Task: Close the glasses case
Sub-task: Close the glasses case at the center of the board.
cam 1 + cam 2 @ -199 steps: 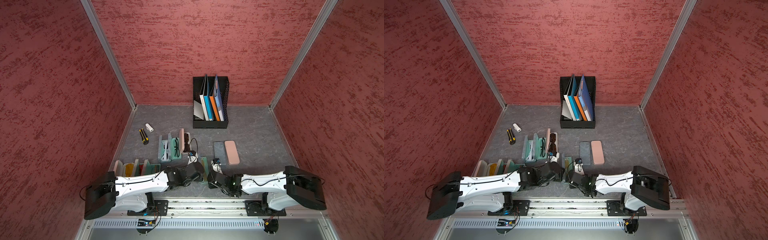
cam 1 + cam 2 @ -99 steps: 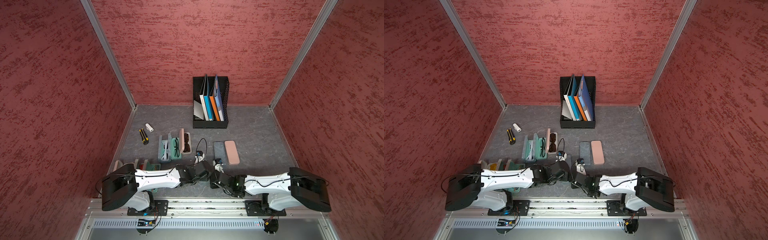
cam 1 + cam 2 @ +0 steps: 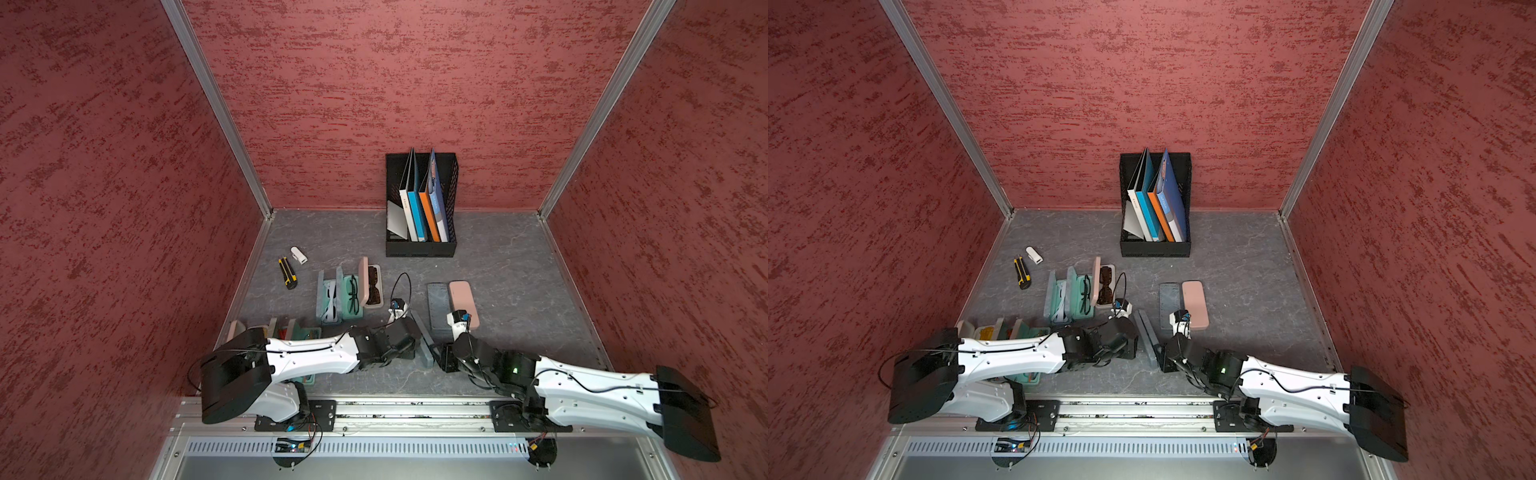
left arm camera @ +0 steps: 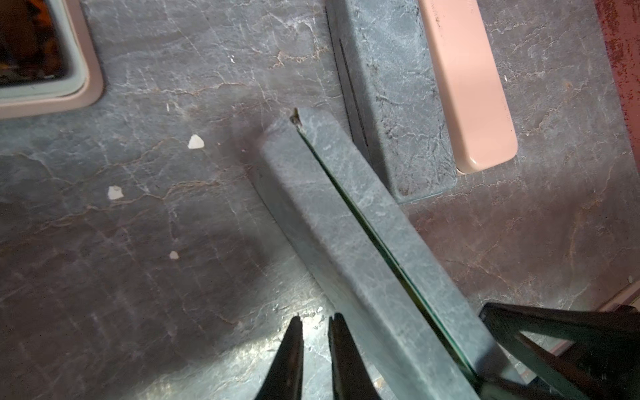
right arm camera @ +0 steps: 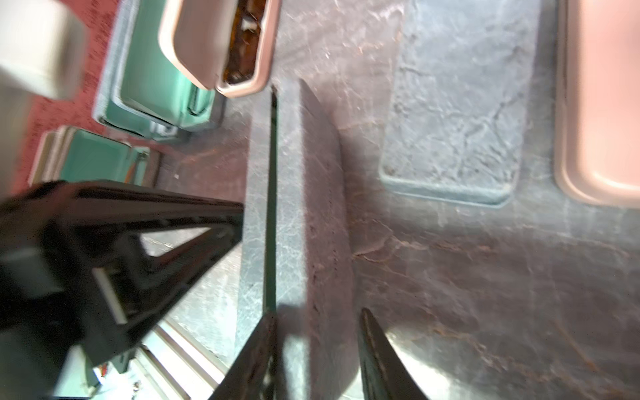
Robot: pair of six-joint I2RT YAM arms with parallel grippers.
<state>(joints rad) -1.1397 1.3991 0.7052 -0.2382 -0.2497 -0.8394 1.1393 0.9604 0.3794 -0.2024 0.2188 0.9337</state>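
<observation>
Top views, case: in both top views the grey case (image 3: 424, 344) stands on its long edge on the table (image 3: 519, 266), between the left gripper (image 3: 409, 347) and the right gripper (image 3: 437, 358). Its long axis runs away from both, toward the back.
Left wrist, gripper: the left gripper (image 4: 315, 322) has its fingertips almost together, with nothing between them.
Left wrist, case: the case (image 4: 363, 242) sits just beside those fingers, on the right gripper's side. A thin dark slit runs along its top.
Right wrist, gripper: the right gripper (image 5: 315, 329) has its jaws apart, astride the near end of one shell, one finger at the slit. No clamp that I can see.
Right wrist, case: straight ahead of the fingers, lengthwise in line with them.
Nearer arm: about even, I'd say. Shutting it looks like a sideways press across the short axis, each gripper toward the other.
</observation>
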